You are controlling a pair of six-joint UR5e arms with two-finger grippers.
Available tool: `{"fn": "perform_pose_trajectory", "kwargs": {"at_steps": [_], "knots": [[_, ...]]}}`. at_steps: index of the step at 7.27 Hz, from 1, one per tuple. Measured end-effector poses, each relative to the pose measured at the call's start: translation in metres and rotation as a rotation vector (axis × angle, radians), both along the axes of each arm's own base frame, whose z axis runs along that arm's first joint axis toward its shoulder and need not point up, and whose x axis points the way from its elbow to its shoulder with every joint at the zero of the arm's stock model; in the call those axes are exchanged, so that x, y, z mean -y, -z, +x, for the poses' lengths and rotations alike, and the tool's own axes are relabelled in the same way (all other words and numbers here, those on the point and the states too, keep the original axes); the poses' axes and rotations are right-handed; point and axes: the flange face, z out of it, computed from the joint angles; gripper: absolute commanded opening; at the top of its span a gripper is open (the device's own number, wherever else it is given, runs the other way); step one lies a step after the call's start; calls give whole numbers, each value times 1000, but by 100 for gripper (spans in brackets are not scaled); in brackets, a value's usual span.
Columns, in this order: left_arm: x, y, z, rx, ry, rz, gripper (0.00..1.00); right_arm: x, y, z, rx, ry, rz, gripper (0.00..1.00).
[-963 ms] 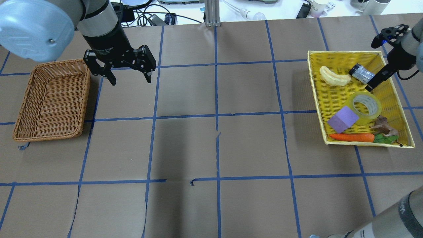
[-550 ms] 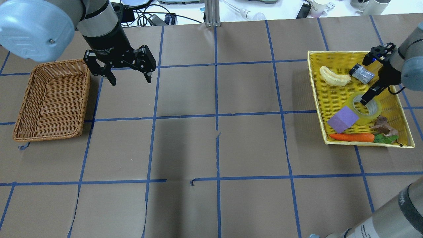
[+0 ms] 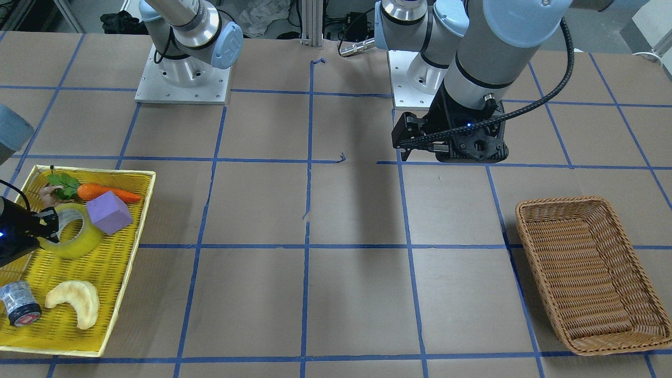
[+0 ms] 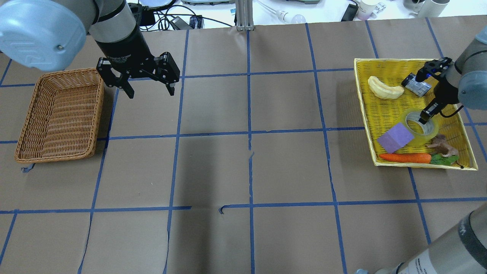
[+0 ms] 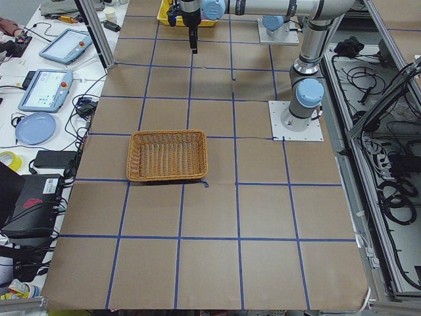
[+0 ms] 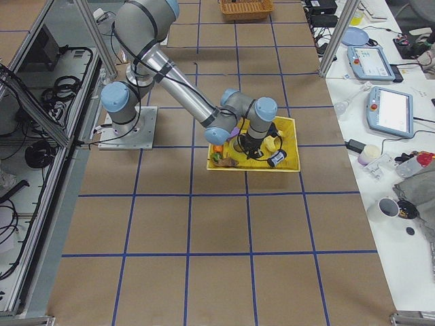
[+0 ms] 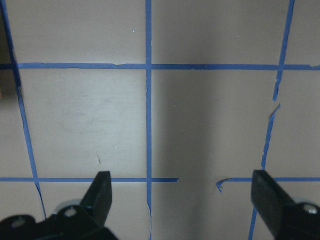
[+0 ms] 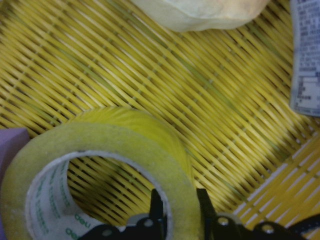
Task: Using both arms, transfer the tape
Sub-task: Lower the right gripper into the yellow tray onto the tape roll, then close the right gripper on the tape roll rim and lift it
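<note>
The tape (image 4: 430, 131) is a translucent yellow roll lying flat in the yellow tray (image 4: 395, 60) on the right; it also shows in the front view (image 3: 79, 240). My right gripper (image 4: 424, 118) is down on it. In the right wrist view (image 8: 180, 210) one finger is inside the core and one outside, closed against the roll's wall (image 8: 125, 145). The roll rests on the tray floor. My left gripper (image 4: 151, 93) hangs open and empty above the table beside the wicker basket, with only bare paper beneath it in the left wrist view (image 7: 181, 176).
The wicker basket (image 4: 68, 72) stands at the left. The tray also holds a purple block (image 4: 395, 137) touching the tape, a carrot (image 4: 405, 158), a toy animal (image 4: 441, 146), a pale banana shape (image 4: 385, 88) and a small can (image 4: 416, 84).
My right gripper has come down from beside the can onto the tape, one finger entering its core. The left arm has not moved.
</note>
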Motion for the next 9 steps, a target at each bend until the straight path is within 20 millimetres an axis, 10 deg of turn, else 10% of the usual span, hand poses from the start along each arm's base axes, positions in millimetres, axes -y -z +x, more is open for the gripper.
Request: {"fn": "perform_pose_trajectory", "kwargs": {"at_steps": [4,6,9], "knots": [[0,0,0,0,0,1,100,47,-88,15,-42,-1,-119,0],[0,1,0,0,0,2,100,74,-120,95,-31,31,-174,0],[1,2,0,1,0,3,100,85,-114,266,14,220,-186,0]]}}
